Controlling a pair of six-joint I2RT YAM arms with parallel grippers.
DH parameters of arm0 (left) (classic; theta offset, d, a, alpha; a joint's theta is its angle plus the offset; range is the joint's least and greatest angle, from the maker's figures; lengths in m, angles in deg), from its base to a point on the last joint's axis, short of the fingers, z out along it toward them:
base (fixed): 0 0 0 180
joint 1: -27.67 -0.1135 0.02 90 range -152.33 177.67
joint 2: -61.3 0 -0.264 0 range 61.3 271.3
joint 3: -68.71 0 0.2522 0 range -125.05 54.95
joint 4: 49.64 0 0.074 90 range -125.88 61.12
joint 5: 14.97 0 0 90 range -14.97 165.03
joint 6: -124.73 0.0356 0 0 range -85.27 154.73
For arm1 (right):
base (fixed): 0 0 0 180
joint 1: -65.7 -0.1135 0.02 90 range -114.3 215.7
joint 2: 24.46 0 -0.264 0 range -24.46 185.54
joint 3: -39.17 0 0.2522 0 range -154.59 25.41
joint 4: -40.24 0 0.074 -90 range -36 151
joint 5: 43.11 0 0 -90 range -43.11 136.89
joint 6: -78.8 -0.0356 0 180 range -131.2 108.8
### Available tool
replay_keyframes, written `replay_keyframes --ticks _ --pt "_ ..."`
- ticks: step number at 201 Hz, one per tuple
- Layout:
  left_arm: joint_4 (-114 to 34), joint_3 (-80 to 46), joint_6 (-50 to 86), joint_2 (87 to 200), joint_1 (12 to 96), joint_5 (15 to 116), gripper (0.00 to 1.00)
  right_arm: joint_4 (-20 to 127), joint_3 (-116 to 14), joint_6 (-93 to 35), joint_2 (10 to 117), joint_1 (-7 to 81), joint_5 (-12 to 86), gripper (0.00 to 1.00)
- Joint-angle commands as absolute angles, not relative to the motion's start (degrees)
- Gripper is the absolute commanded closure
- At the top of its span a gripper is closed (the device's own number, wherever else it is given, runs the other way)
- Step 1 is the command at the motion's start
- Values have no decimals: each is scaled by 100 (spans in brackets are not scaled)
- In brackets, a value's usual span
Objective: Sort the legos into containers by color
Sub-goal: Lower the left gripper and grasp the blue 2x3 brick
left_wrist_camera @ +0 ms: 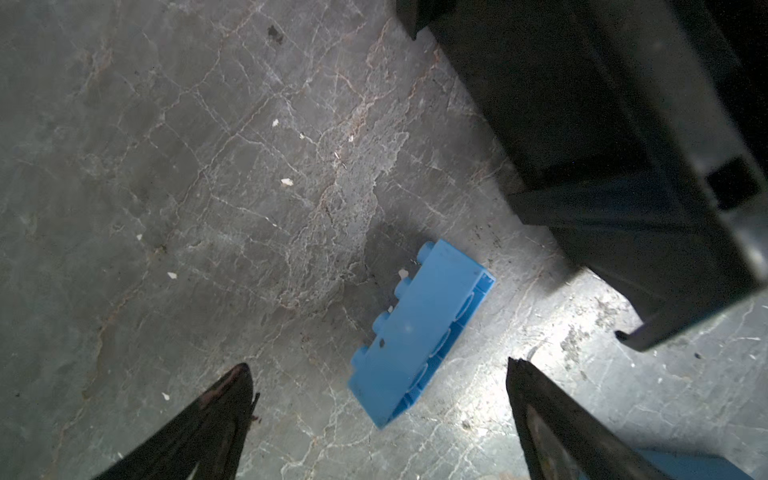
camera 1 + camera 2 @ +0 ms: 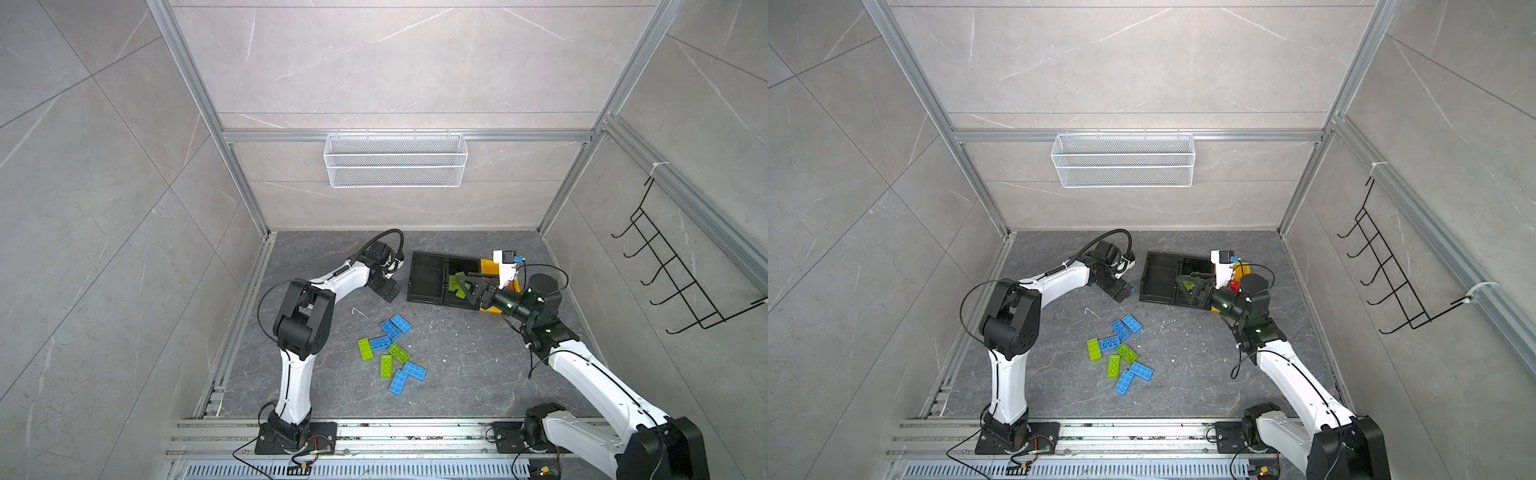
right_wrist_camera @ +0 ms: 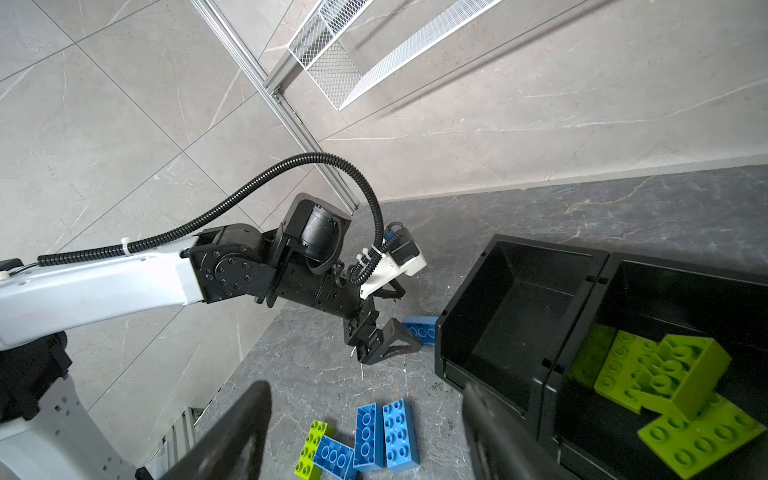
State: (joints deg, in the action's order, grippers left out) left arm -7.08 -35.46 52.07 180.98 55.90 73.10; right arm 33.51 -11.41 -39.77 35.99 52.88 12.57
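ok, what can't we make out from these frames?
- Yellow bin: in both top views the right arm covers most of it; contents unseen.
- Green bricks in black bin: right wrist view, cut off by frame edge; count unclear.
- Blue brick by left claw: in a top view only a sliver shows.
- Blue thing: left wrist view, cut by edge and finger.

The bench [image 2: 457, 374] is dark grey stone with pale veins, flecked here and there with white crumbs. Near its middle lies a loose cluster of bricks, studs up (several touching): five blue bricks [image 2: 390, 328] and three green bricks [image 2: 386, 366]. Toward the back stand two joined black bins [image 2: 428, 286], with a partly hidden yellow container [image 2: 490, 266] at their right. One lone blue brick [image 1: 419, 328] lies on its side just beside a bin corner.
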Motion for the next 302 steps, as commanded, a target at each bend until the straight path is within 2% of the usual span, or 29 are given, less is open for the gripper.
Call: replay_keyframes --ticks 1,45,81,128,200,227,251,284,302 --pt "-427 -4010 5532 18402 5541 7240 3 3168 -1066 -4026 3588 5296 1147 25" --pt "-314 -4433 5534 18778 5534 7137 4 3168 -1084 -4037 3641 5296 1130 25" --pt "-222 -4551 5329 18908 5508 7034 9 3190 -1099 -4040 3674 5298 1112 25" --pt "-271 -4433 4992 18913 5504 6806 33 3234 -1135 -4062 3741 5295 1098 25" --pt "-748 -3785 4604 18446 5509 6847 52 3356 -1160 -4027 3724 5295 1186 25" --pt "-862 -3701 4476 18400 5498 6994 64 3412 -1155 -3986 3663 5299 1249 25" --pt "-1101 -3507 4324 18194 5483 7025 67 3423 -1150 -3980 3627 5297 1273 25" --pt "-1226 -3289 4124 17644 5463 7275 77 3423 -1146 -3987 3610 5296 1280 25" --pt "-1175 -3261 4022 17216 5466 7291 79 3424 -1142 -4000 3614 5296 1286 25"
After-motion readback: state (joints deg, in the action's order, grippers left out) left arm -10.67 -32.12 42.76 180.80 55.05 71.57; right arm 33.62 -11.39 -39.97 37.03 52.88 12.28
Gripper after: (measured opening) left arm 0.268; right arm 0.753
